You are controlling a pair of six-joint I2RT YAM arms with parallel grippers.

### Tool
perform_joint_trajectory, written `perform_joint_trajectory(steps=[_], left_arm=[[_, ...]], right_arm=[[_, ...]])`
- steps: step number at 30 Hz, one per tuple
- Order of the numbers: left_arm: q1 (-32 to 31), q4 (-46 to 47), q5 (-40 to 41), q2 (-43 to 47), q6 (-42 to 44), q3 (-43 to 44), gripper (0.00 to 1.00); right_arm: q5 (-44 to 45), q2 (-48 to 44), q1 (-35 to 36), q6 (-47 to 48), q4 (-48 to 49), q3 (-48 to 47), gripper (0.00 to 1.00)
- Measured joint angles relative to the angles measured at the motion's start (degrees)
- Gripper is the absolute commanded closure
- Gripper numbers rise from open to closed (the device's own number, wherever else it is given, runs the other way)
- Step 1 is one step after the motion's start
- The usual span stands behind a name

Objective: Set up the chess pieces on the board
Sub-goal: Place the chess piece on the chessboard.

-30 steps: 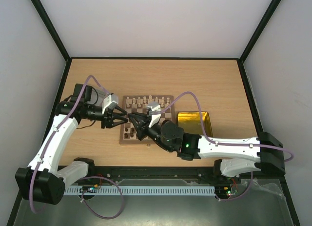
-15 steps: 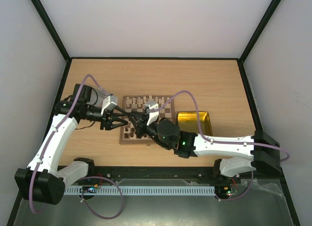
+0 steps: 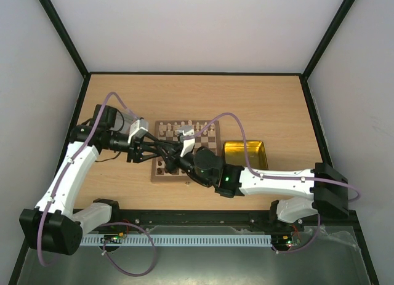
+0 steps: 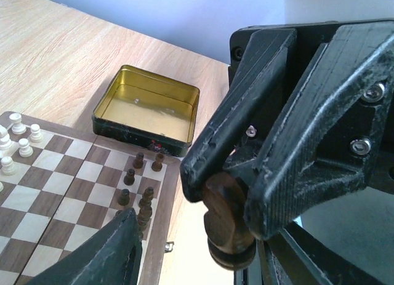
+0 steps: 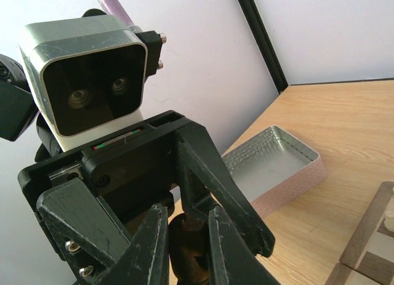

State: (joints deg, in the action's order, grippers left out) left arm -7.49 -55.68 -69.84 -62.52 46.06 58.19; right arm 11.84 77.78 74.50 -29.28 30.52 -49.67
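Over the left side of the board my two grippers meet tip to tip. My right gripper is shut on a dark brown chess piece, whose round base hangs below its black fingers. The left gripper is open, its fingers spread on either side of the right gripper's tips and clear of the piece. Pale chess pieces line the board's far row. Several dark pieces stand near its other edge.
A yellow-lined tin sits just right of the board. A silver tin lid lies on the table behind the left gripper, near the side wall. Black frame posts and pale walls enclose the table.
The right arm has edged left, with the dark piece in between the left gripper's fingers. The left arm has hardly moved.
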Motion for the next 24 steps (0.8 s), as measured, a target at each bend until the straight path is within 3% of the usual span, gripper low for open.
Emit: perform_joint_trajectory(steps=[15,20,24], left_arm=[[-0.07,2.1,-0.92,0.26,-2.49,0.0,0.79],[-0.17,2.29,-0.87,0.37,-2.8,0.0,0.94],[-0.17,2.69,-0.81,0.42,-3.02,-0.02,0.98]], right_arm=[[-1.14,1.11,-0.76,-2.34,1.53,-0.61,0.98],[-0.81,1.11,-0.9,-2.67,1.64,-0.61,0.98],[-0.74,1.11,-0.98,-2.99,1.75,-0.61,0.98]])
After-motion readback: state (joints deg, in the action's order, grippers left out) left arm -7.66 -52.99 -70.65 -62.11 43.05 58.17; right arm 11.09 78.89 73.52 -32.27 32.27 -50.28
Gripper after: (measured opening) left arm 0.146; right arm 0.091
